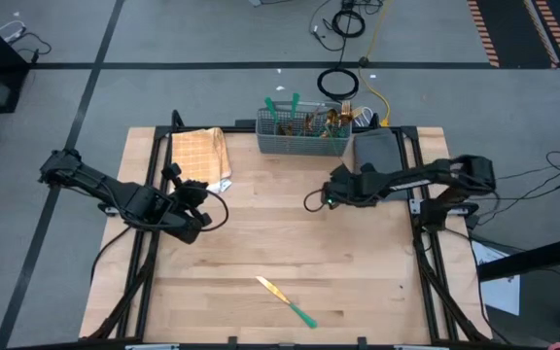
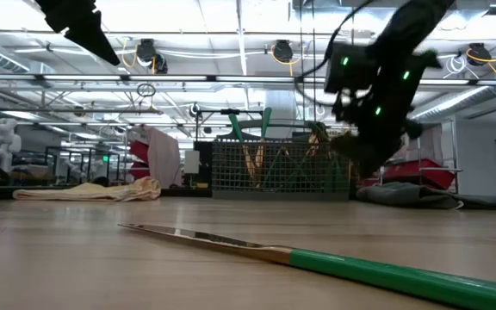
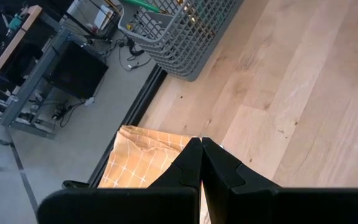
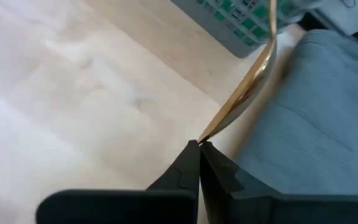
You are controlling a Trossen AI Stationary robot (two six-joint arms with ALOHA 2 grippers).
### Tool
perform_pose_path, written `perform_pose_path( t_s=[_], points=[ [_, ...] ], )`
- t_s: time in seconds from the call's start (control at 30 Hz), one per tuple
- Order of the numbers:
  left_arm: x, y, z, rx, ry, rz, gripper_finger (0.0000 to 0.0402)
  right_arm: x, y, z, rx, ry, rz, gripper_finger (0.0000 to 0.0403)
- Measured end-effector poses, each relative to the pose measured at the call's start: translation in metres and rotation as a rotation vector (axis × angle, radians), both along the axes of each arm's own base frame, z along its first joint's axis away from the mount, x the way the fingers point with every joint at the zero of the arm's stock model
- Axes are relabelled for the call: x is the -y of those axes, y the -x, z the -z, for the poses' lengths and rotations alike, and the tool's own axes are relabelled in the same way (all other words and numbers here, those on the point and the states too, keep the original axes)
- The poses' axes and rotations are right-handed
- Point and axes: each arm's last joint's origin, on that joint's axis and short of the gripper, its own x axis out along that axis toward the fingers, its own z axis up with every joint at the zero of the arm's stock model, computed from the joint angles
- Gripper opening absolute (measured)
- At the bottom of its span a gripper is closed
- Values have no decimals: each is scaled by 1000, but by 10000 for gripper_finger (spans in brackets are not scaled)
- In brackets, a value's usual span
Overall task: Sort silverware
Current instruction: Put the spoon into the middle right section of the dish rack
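Wooden table [image 1: 377, 282], lone knife [image 1: 287, 300] near front edge.

One knife [image 1: 287, 301] with a gold blade and teal-green handle lies flat on the bare wood near the table's front edge, set diagonally, blade toward the far left and handle toward the near right, well apart from the rest. Several more pieces of the silverware [image 1: 304, 121] stand upright in the grey basket at the far edge, teal handles and gold heads poking above the rim. One slim gold piece [image 4: 247, 93] is pinched by its tip between the right gripper's fingertips, its other end reaching toward the basket; its type cannot be told.
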Motion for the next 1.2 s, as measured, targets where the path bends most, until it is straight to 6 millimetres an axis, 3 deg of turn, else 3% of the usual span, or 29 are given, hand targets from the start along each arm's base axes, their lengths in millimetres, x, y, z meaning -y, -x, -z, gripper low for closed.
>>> perform_pose_path(
  t_s=[0.27,0.5,0.67,0.77,0.83,1.07,1.2],
  points=[
    [0,0,0,-2,2,1,8,-23,4,-75,-205,75,-64,0],
    [0,0,0,-1,2,1,8,-14,-2,-146,-263,177,-91,0],
    [0,0,0,-1,2,1,8,-11,-8,-168,-188,173,-108,2],
    [0,0,0,0,2,0,8,-10,-10,-161,-159,117,-94,21],
    [0,0,0,3,4,-3,8,-10,-9,-145,-149,93,-68,47],
    [0,0,0,3,4,-2,9,-7,-1,-58,-101,141,8,165],
    [0,0,0,3,4,-2,9,-1,7,-21,-15,130,47,200]
  ],
)
